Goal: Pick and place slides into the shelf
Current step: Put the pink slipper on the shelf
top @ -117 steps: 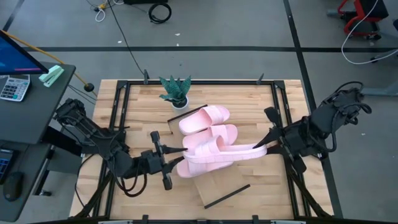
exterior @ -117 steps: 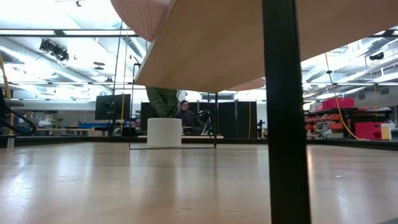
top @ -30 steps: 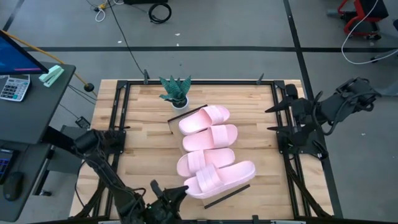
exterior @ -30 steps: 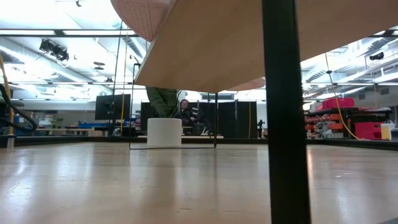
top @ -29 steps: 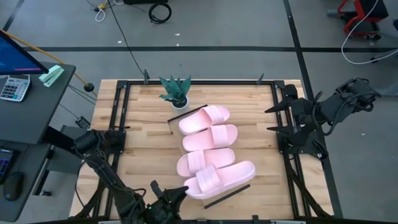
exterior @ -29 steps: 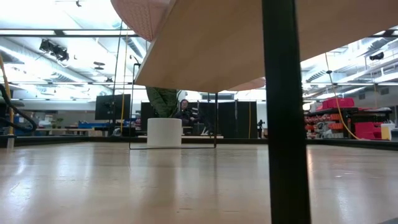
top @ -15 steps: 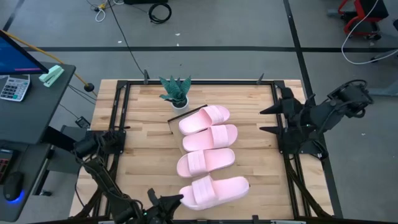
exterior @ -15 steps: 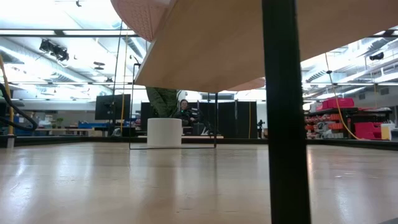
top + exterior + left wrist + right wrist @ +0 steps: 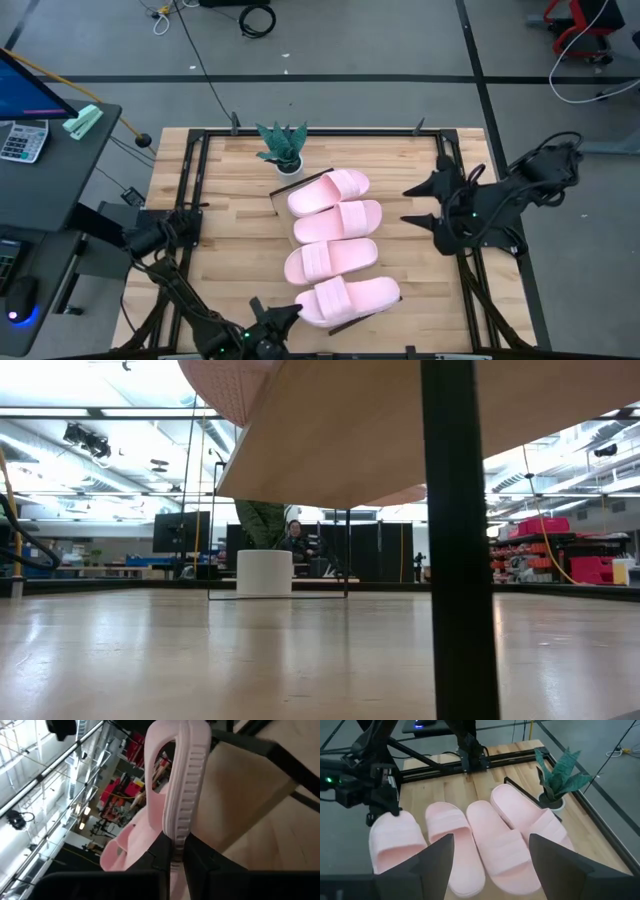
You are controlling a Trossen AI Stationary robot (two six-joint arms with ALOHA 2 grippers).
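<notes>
**Gripping the nearest slide: left end effector at the desk's near edge**

Your left end effector [image 9: 262, 335] sits low at the near edge of the desk [image 9: 225, 230], left of centre. In the left wrist view its fingers [image 9: 162, 852] are clamped on the ribbed sole edge of the nearest slide [image 9: 347, 300].

Moving right, you have four pink slides lying side by side in a row on the shelf [image 9: 283, 195], soles down, straps up. The second slide [image 9: 330, 259] and third slide [image 9: 337, 220] touch along their edges; the farthest slide [image 9: 327, 189] lies just beside the potted plant [image 9: 282, 147]. The shelf's black rail [image 9: 300, 182] shows at the plant end.

Farther right, your right end effector [image 9: 420, 205] hovers near the desk's right side, fingers spread wide apart, holding nothing, pointing toward the slides.
</notes>
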